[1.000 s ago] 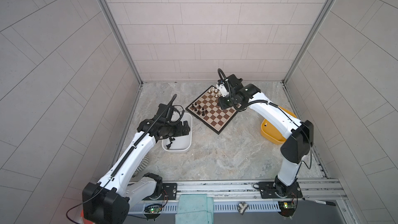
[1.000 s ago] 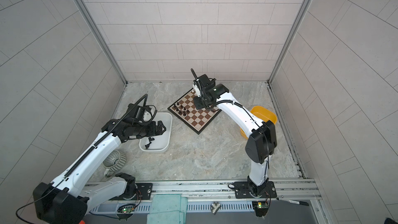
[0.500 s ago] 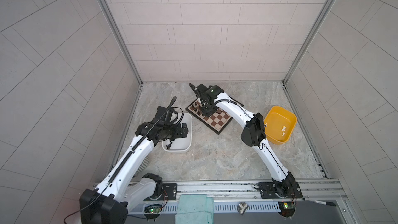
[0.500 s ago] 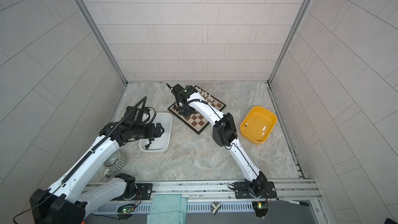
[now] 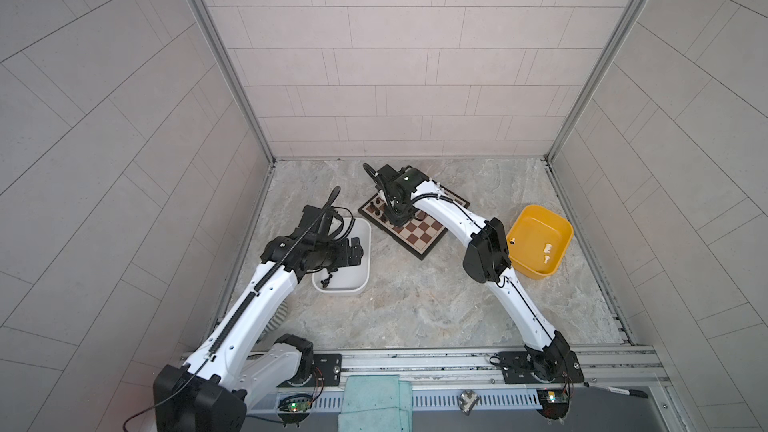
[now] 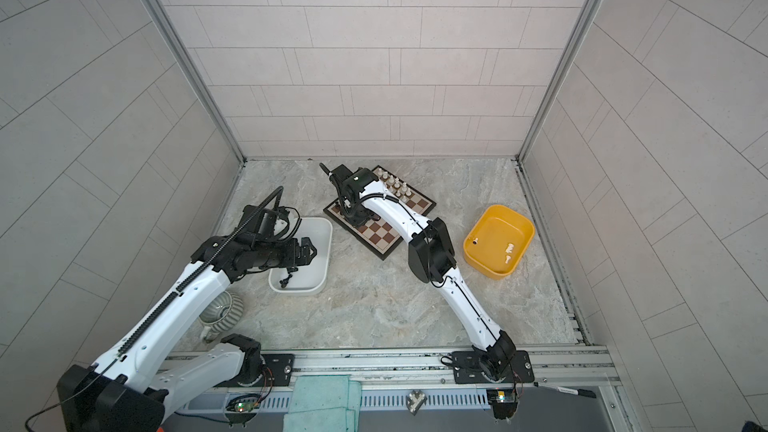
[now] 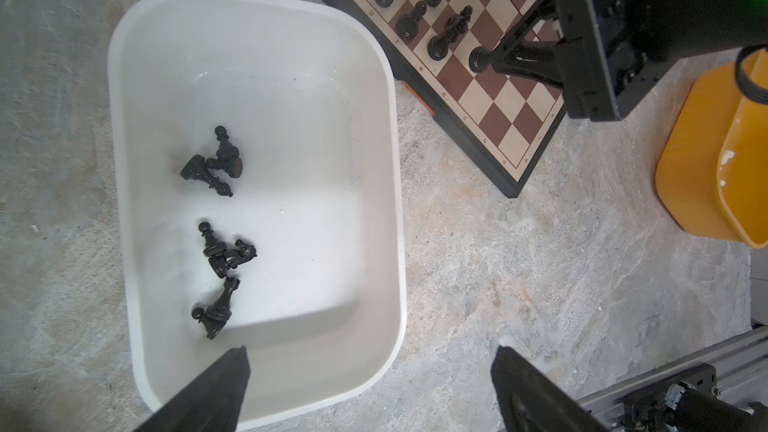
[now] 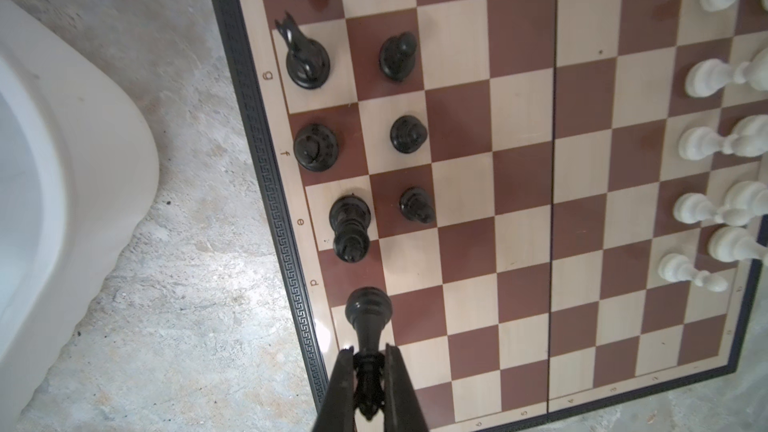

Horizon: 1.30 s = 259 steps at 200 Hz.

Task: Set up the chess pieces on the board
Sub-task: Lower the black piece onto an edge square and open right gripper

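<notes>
The board [image 5: 420, 236] [image 6: 381, 233] lies at an angle at the back of the floor. Several black chess pieces [image 8: 311, 147] stand in two rows along its near-left edge, and white chess pieces [image 6: 397, 187] [image 8: 702, 145] line the far edge. My right gripper [image 8: 369, 357] [image 5: 395, 218] is shut on the top of a tall black piece [image 8: 369, 310] [image 7: 478, 61], whose round base hangs over the edge row beside the d mark. My left gripper [image 7: 370, 367] [image 5: 356, 252] stands open above the white tub's [image 7: 266, 6] near corner, holding nothing. Several black pieces [image 7: 216, 168] lie in that tub.
A yellow tub [image 5: 559, 229] [image 6: 482, 238] at the right holds a few white pieces [image 5: 547, 252]. A grey ribbed object [image 6: 222, 309] sits under the left arm. Tiled walls close in three sides; a metal rail [image 5: 415, 361] runs along the front.
My right gripper has travelled left across the board to the black side, still shut on the black piece. The left arm has hardly moved and stays open.
</notes>
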{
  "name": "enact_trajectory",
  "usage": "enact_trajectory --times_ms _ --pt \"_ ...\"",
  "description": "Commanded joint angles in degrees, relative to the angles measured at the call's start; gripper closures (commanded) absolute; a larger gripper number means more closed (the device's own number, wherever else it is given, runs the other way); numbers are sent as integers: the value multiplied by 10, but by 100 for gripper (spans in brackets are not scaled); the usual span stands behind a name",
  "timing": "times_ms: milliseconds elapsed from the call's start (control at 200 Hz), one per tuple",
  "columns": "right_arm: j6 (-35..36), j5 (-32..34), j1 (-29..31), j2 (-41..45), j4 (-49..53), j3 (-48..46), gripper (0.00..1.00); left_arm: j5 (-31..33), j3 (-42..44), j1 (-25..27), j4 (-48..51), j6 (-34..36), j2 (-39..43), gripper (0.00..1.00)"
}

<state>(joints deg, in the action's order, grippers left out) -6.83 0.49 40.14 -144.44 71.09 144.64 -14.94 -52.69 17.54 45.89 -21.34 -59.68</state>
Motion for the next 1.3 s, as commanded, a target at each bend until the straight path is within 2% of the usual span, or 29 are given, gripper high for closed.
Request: enact_trajectory --times_ms 0,380,605,916,1111,1176,1291 --pt "6 -4 3 -13 -1 5 96 6 -10 0 10 6 -2 2" --pt "4 -14 4 -33 2 13 95 7 -15 0 14 10 -5 2" --pt "3 -16 4 -39 1 13 91 6 -15 -1 14 10 -5 2" --pt "-2 -28 4 -35 -15 14 76 7 -16 0 15 10 -6 2" --pt "-5 -26 3 -27 -22 15 74 13 -15 -1 16 10 -8 2" --pt "-10 -19 3 -15 -20 14 74 17 -15 -2 15 8 -10 2" --pt "-28 4 1 33 -8 14 66 38 -13 -5 10 -5 -24 1"
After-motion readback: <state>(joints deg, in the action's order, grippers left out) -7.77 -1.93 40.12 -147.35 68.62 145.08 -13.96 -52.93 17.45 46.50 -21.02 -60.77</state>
